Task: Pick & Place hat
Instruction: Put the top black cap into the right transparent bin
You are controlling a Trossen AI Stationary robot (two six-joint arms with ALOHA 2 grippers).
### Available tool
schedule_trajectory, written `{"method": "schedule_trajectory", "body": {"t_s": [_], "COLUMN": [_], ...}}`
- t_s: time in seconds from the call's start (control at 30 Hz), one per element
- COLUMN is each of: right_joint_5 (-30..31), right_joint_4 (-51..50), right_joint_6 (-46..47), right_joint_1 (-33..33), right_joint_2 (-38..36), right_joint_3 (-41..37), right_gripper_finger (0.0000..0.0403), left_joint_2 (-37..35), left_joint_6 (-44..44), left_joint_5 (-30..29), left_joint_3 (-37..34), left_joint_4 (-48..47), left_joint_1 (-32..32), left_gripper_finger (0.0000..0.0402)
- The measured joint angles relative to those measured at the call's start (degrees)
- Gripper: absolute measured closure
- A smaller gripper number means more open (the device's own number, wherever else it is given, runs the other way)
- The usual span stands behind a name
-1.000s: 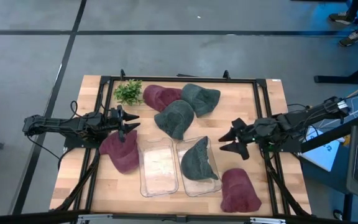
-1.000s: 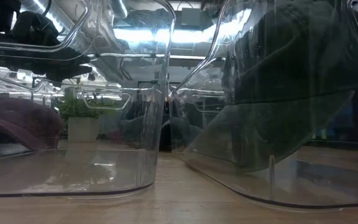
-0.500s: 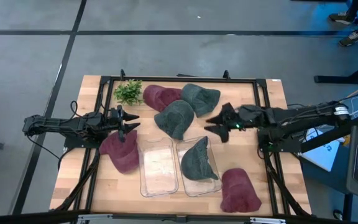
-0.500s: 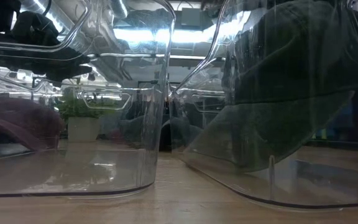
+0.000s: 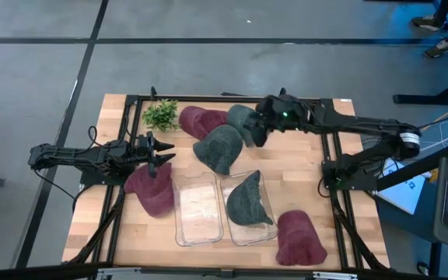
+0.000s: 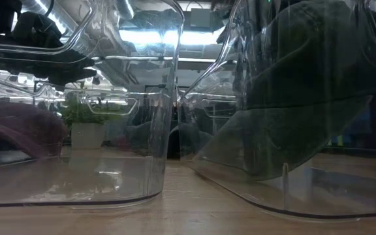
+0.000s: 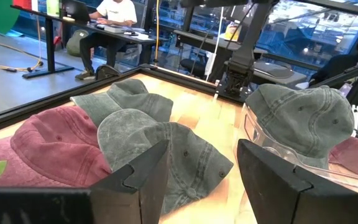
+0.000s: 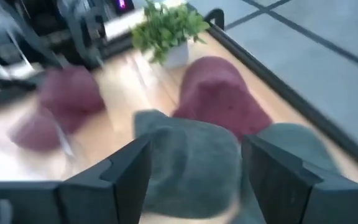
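The right gripper (image 5: 257,129) hovers with fingers spread wide over the far green hat (image 5: 249,122), while the left gripper (image 5: 164,152), parted and empty, waits above the maroon hat (image 5: 151,190) at left.

Six hats lie on the table (image 5: 341,148) in the overhead picture. Three are dark red: one (image 5: 201,120) near the top centre, one (image 5: 151,190) at the left, one (image 5: 299,239) at the lower right. Three are grey-green: one (image 5: 249,123) at the top centre, one (image 5: 218,148) just below it, and one (image 5: 248,199) inside a bin. There are two clear plastic bins, the left one (image 5: 198,208) and the right one (image 5: 249,230), side by side at the lower centre. One small potted plant (image 5: 161,115) stands at the upper left. Two robot arms reach in, one from each side. The left wrist picture shows at least one seated person (image 7: 114,18) in the background, possibly more.
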Motion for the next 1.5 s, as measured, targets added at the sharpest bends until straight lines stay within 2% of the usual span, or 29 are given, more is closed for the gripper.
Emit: {"method": "schedule_trajectory", "body": {"t_s": [0.13, 0.33, 0.53, 0.73, 1.03, 1.23, 1.4, 1.5], "right_joint_5": [1.07, 6.52, 12.77, 13.81, 3.08, -2.8, -10.82, -12.31], "right_joint_4": [-4.72, -11.74, -18.56, -22.8, -24.28, -24.28, -26.23, -28.4], "right_joint_6": [-8.22, -17.16, -23.56, -26.55, -33.89, -36.94, -39.17, -39.76], "right_joint_1": [-1.2, -3.04, -5.2, -9.95, -17.03, -18.85, -19.12, -19.11], "right_joint_2": [3.77, 7.92, 9.17, 9.75, 14.57, 16.27, 16.41, 16.44], "right_joint_3": [4.33, 9.09, 11.27, 11.06, 10.94, 10.9, 10.9, 10.9], "right_gripper_finger": [0.0159, 0.0159, 0.016, 0.016, 0.016, 0.016, 0.016, 0.016], "left_joint_2": [0.01, 0.01, 0.01, 0.01, 0.01, 0.0, 0.0, 0.01], "left_joint_6": [0.0, 0.0, 0.0, 0.0, 0.0, 0.0, 0.0, 0.0], "left_joint_5": [0.0, 0.0, 0.0, 0.0, 0.0, 0.0, 0.0, 0.0], "left_joint_3": [0.0, 0.0, 0.0, 0.0, 0.0, 0.0, 0.0, 0.0], "left_joint_4": [0.0, 0.0, 0.0, 0.0, 0.0, 0.0, 0.0, 0.0], "left_joint_1": [0.0, 0.01, 0.0, -0.01, 0.01, 0.01, 0.0, 0.0], "left_gripper_finger": [0.0217, 0.0217, 0.0217, 0.0217, 0.0217, 0.0217, 0.0217, 0.0217]}}
